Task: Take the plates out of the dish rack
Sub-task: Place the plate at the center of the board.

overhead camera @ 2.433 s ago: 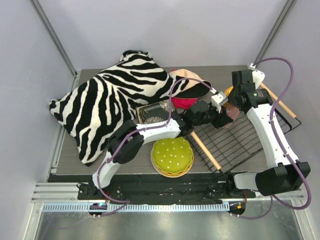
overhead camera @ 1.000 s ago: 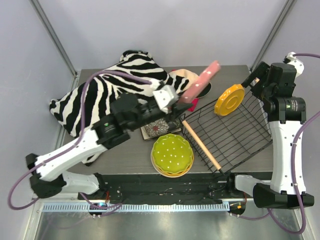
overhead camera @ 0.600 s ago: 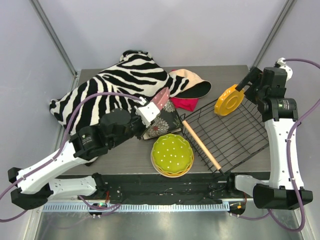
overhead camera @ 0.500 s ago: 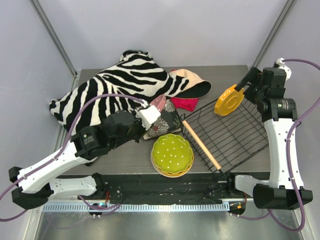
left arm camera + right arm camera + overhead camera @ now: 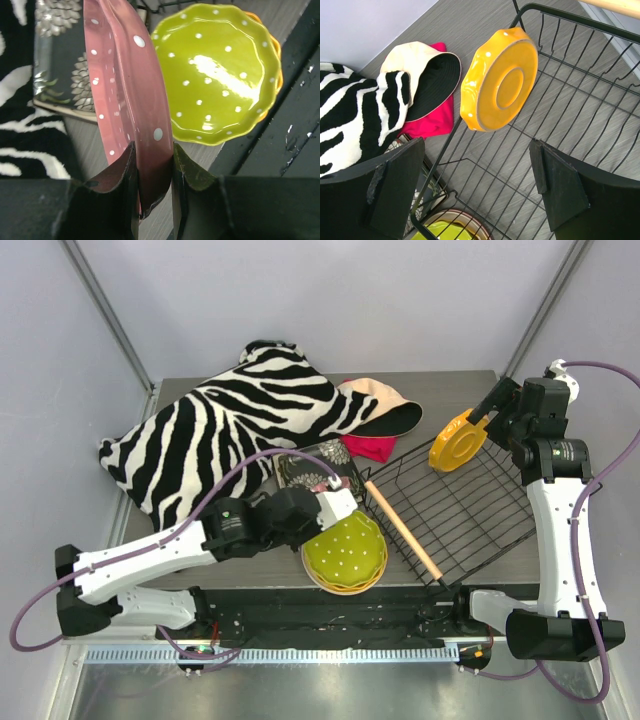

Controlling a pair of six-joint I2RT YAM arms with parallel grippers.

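Our left gripper (image 5: 152, 175) is clenched on the rim of the pink dotted plate (image 5: 127, 95), held on edge beside the yellow-green plate (image 5: 215, 75), seemingly for stacking, while our right gripper (image 5: 475, 150) gapes empty before the 1 orange plate (image 5: 500, 92) leaning inside the dish rack (image 5: 555, 12)

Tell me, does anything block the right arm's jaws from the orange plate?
Nothing visible does. The right arm's jaws stand open, and the orange plate, propped at the dish rack's far corner, lies straight ahead of them.
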